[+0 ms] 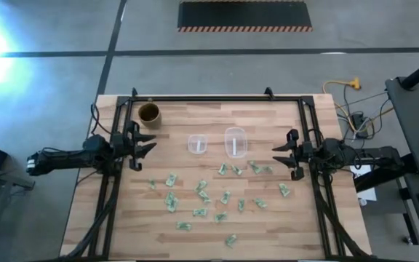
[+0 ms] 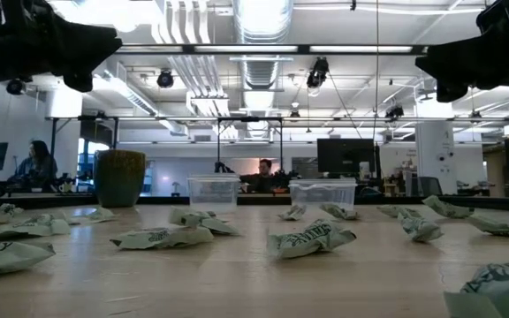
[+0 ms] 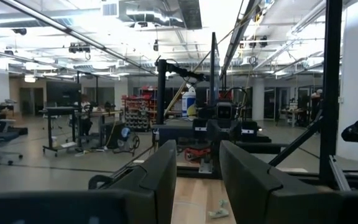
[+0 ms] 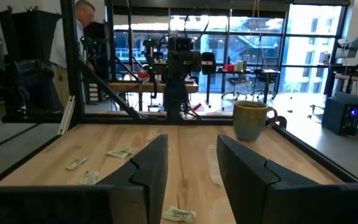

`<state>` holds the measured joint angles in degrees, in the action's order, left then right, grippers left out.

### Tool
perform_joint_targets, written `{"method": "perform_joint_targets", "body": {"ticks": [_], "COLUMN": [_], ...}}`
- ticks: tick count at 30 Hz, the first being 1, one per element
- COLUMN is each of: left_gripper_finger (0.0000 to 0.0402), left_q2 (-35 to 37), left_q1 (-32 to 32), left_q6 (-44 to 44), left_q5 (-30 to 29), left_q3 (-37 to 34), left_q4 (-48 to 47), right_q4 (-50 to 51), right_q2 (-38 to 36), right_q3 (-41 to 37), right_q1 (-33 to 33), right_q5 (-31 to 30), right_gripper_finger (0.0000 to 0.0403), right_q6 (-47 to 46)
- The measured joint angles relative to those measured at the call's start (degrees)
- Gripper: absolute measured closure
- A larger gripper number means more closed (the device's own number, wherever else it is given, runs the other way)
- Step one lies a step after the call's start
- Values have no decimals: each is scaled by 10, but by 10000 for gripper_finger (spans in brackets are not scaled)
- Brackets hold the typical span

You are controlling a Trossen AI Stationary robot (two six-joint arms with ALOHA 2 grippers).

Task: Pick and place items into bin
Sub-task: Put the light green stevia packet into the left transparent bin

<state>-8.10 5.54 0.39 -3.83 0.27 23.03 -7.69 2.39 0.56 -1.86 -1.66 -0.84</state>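
Several small green-and-white wrapper items [image 1: 203, 193] lie scattered flat on the wooden table's middle and near part; they also show in the low view [image 2: 312, 238]. Two clear plastic tubs [image 1: 197, 143] [image 1: 236, 141] stand upright just beyond them. My left gripper [image 1: 148, 143] hovers open at the table's left edge, raised above the board, with nothing between its fingers [image 3: 160, 174]. My right gripper [image 1: 278, 154] hovers open at the right edge, equally raised, fingers [image 4: 151, 168] bare. Each points level toward the table's middle.
A brown round cup [image 1: 149, 113] stands at the far left, near my left gripper. A black metal frame [image 1: 217, 99] runs along the table's far edge and both sides. People sit and stand in the room beyond the table.
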Motion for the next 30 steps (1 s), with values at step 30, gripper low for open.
{"method": "perform_joint_targets", "body": {"ticks": [30], "left_gripper_finger": [294], "left_q2": [-20], "left_q1": [0], "left_q6": [0], "left_q5": [0], "left_q3": [0], "left_q4": [0], "right_q4": [-2], "right_q2": [0], "right_q3": [0], "right_q1": [0], "right_q5": [0], "right_gripper_finger": [275], "right_q6": [0]}}
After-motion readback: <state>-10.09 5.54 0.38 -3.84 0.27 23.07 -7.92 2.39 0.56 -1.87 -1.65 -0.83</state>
